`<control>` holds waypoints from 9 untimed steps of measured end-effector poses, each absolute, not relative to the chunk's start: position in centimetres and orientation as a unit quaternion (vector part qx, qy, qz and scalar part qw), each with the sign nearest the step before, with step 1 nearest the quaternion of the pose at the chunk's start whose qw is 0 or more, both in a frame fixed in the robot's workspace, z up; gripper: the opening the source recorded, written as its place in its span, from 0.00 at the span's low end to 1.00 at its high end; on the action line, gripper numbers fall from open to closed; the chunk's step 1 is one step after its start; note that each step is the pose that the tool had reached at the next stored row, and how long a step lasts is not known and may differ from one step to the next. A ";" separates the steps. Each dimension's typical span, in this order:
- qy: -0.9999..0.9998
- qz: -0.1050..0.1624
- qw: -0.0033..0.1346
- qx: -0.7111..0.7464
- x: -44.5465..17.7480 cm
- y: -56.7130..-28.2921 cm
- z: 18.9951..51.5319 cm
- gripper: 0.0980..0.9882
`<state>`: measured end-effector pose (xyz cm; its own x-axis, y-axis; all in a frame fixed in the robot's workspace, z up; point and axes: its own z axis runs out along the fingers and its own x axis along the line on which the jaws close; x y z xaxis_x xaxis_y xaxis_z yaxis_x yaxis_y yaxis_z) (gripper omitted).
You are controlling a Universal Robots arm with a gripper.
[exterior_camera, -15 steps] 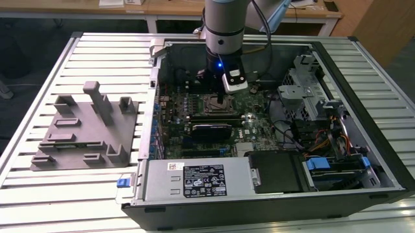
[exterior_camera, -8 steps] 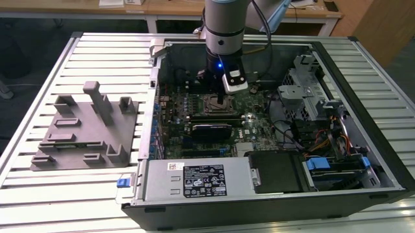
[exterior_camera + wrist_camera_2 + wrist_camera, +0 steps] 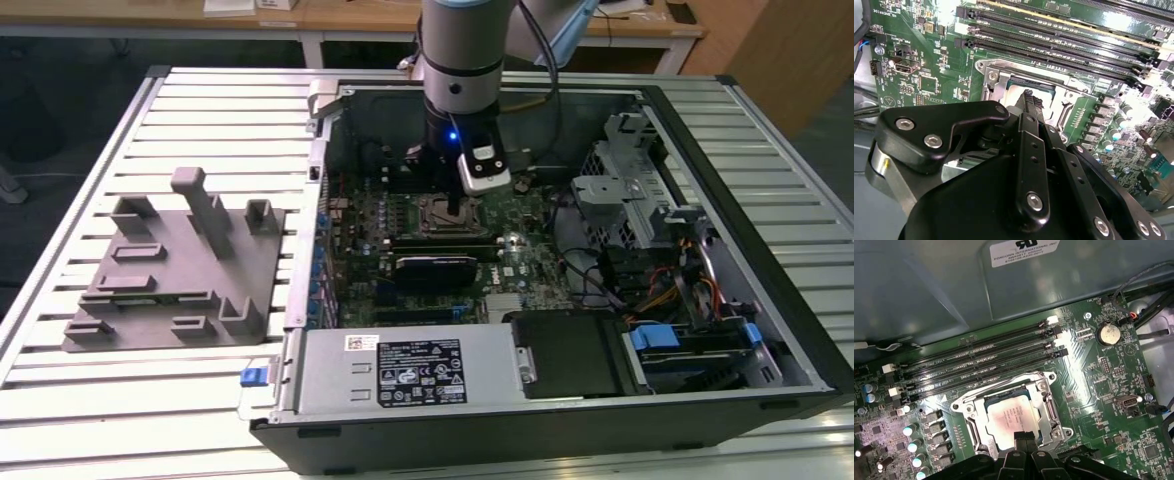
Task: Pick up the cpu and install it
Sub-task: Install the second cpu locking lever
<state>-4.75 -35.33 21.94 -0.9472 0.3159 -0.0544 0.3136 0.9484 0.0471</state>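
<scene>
One small silvery square cpu (image 3: pixel 1015 416) lies seated in the metal-rimmed socket frame (image 3: pixel 1046 390); the black fingers (image 3: pixel 1024 440), pressed together and empty, hover at its six-o'clock edge.

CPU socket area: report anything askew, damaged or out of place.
Nothing stands out. In the first wrist view the cpu lies flat and square inside the metal socket frame, edges parallel to it. The pincer hangs just above the chip's edge. The memory slots look straight and undamaged.

A ribbed metal worktable (image 3: pixel 80 400) fills the foreground; behind it stands a pale wooden desk (image 3: pixel 360 20), with dark floor (image 3: pixel 67 110) beneath.
</scene>
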 end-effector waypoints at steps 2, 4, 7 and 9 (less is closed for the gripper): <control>0.987 0.019 0.031 0.160 -4.7 -35.4 21.9 0.01; 0.987 0.019 0.031 0.160 -4.7 -35.5 21.9 0.01; 0.987 0.019 0.031 0.160 -4.7 -35.7 21.9 0.01; 0.987 0.019 0.031 0.160 -4.7 -35.7 22.0 0.01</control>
<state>-4.66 -35.73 21.96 -0.9472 0.3159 -0.0543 0.3136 0.9484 0.0469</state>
